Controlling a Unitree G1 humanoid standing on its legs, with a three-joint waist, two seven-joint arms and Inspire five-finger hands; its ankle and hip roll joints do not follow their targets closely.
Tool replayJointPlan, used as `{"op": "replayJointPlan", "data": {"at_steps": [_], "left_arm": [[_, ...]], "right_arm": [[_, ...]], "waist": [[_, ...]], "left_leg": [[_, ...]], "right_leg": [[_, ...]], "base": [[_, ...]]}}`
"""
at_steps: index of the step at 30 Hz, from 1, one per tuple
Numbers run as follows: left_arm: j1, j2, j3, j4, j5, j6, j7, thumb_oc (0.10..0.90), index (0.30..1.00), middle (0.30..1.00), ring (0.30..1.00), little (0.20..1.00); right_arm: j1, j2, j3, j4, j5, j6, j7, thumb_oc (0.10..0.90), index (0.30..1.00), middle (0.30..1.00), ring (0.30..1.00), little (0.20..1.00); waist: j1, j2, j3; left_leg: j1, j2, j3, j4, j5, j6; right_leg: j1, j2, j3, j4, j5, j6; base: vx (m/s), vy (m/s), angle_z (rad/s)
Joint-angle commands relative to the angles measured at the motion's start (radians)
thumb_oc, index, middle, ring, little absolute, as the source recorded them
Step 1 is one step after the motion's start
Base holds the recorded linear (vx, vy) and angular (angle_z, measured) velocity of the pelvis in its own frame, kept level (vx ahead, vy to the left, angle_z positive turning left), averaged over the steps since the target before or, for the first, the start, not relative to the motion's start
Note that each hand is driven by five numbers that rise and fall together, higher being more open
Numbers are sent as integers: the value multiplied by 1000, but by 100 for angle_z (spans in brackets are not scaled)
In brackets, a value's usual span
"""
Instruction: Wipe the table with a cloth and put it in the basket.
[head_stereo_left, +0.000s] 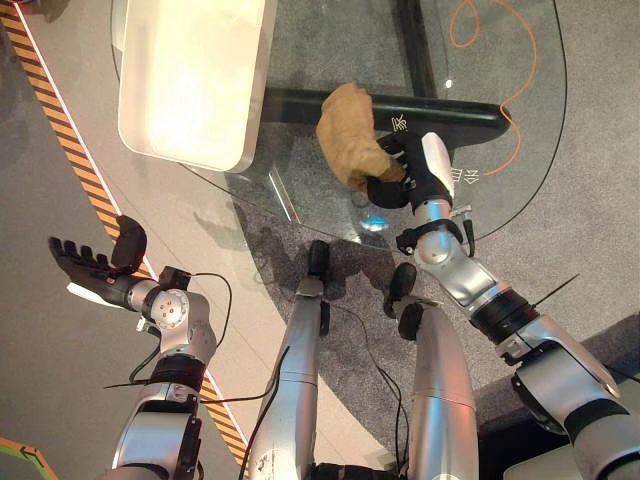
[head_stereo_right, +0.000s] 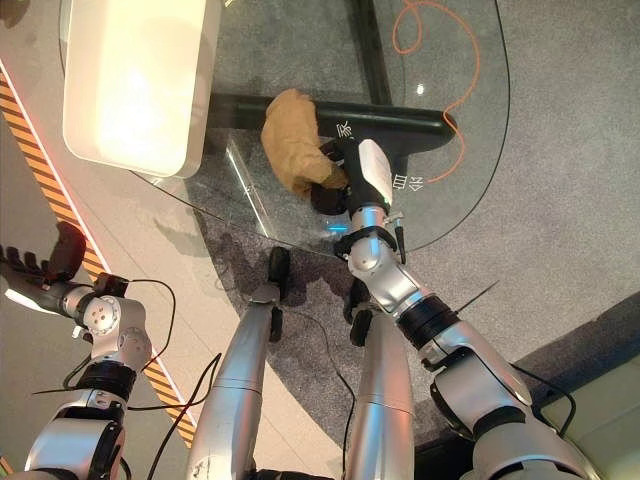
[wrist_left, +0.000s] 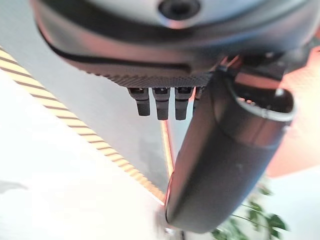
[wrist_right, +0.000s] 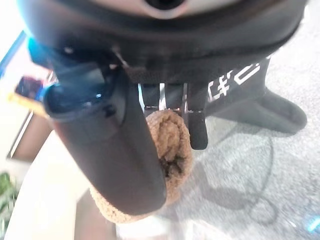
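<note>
The fingers (wrist_right: 198, 131) and thumb of the right hand (head_stereo_left: 408, 172) are curled round a tan cloth (head_stereo_left: 349, 135), pinching a bunched fold of it between them, as the right wrist view shows from close by. The cloth hangs crumpled from that hand over the glass table (head_stereo_left: 520, 130), near the table's curved near edge; its upper part lies over the dark base bar (head_stereo_left: 300, 103) that shows through the glass. Whether the cloth's lower edge touches the glass cannot be told.

A cream-white basket (head_stereo_left: 195, 75) with rounded corners stands on the table to the left of the cloth, well apart from it, one corner reaching near the table's edge. An orange cable (head_stereo_left: 505, 55) loops on top of the glass table.

The left hand (head_stereo_left: 95, 258) hangs off to the left, away from the table, over a yellow-and-black striped tape line (head_stereo_left: 60, 125) on the floor. Its fingers are straight and spread, holding nothing.
</note>
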Motion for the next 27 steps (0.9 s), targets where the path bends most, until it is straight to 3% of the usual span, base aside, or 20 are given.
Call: {"op": "replayJointPlan", "data": {"at_steps": [1, 7, 12, 16, 18, 27], "left_arm": [[61, 80, 86, -130, 88, -137, -8, 800, 900, 900, 900, 900], [91, 21, 56, -382, 34, -78, -299, 800, 900, 900, 900, 900], [95, -6, -37, -625, -151, 87, -660, 800, 900, 900, 900, 900], [111, -21, -72, -679, -254, 145, -816, 800, 900, 900, 900, 900], [112, -26, -110, -709, -338, 221, -938, 800, 900, 900, 900, 900], [72, -21, -183, -727, -525, 368, -1113, 800, 900, 900, 900, 900]], "right_arm": [[-20, 21, -62, -248, -29, -146, -62, 100, 300, 300, 300, 200], [50, 24, -133, -342, -58, -192, -35, 100, 300, 300, 300, 200], [99, 27, -211, -439, -69, -244, 27, 100, 300, 300, 300, 200], [141, 36, -237, -492, -86, -279, 55, 100, 300, 300, 300, 200], [173, 39, -249, -532, -90, -317, 69, 100, 300, 300, 300, 200], [194, 32, -272, -630, -72, -410, 141, 100, 300, 300, 300, 200]], "waist": [[-12, 9, -27], [-11, 5, -27], [-28, 3, -27], [-40, 2, -27], [-53, 0, -27], [-87, -11, -27]], "left_leg": [[38, -24, 71, 37, -93, 69], [42, -26, 72, 31, -97, 76], [52, -24, 84, 18, -96, 88], [58, -23, 91, 15, -97, 93], [65, -22, 97, 11, -98, 96], [86, -16, 113, 5, -100, 104]], "right_leg": [[32, 26, 28, -72, 38, 41], [39, 28, 24, -73, 36, 50], [45, 33, 23, -81, 46, 59], [50, 36, 24, -88, 54, 63], [56, 40, 27, -98, 60, 66], [73, 48, 34, -116, 70, 73]], "base": [[1, -2, -4], [-1, -7, 0], [0, 0, 0], [0, 0, 0], [0, 0, 0], [1, -1, -2]]}}
